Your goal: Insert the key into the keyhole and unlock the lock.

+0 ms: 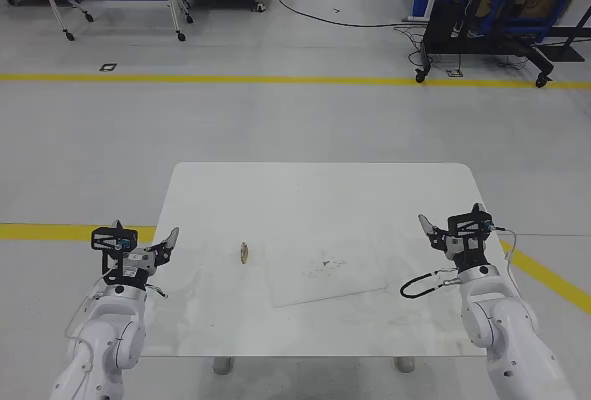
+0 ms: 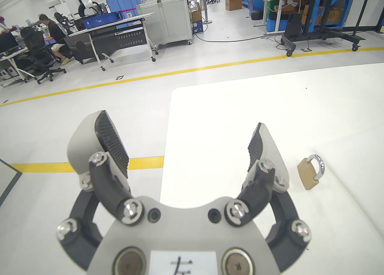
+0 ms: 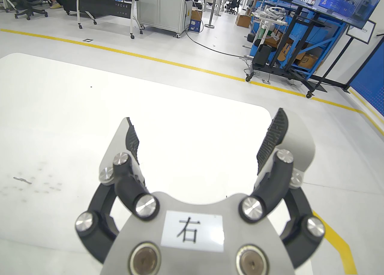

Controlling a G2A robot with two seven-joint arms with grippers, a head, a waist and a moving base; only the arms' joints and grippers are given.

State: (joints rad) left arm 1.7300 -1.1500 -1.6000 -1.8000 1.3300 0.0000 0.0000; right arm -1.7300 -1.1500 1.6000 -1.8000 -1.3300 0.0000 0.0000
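Note:
A small brass padlock [image 1: 244, 252] with a silver shackle lies on the white table [image 1: 375, 190], left of centre. In the left wrist view the padlock [image 2: 309, 174] rests just beyond and to the side of one fingertip. My left gripper [image 1: 145, 236] [image 2: 180, 121] hovers at the table's left edge, open and empty. A thin silvery piece [image 3: 22, 180] that looks like the key [image 1: 326, 265] lies among faint marks near the table's middle. My right gripper [image 1: 453, 220] [image 3: 204, 115] hangs open and empty over the table's right edge.
A faint rectangular sheet outline [image 1: 325, 285] covers the table's middle front. A black cable loop [image 1: 420, 287] hangs off the right arm. Yellow floor lines [image 1: 275, 77] run around the table, and a wheeled stand [image 1: 485, 40] is far behind.

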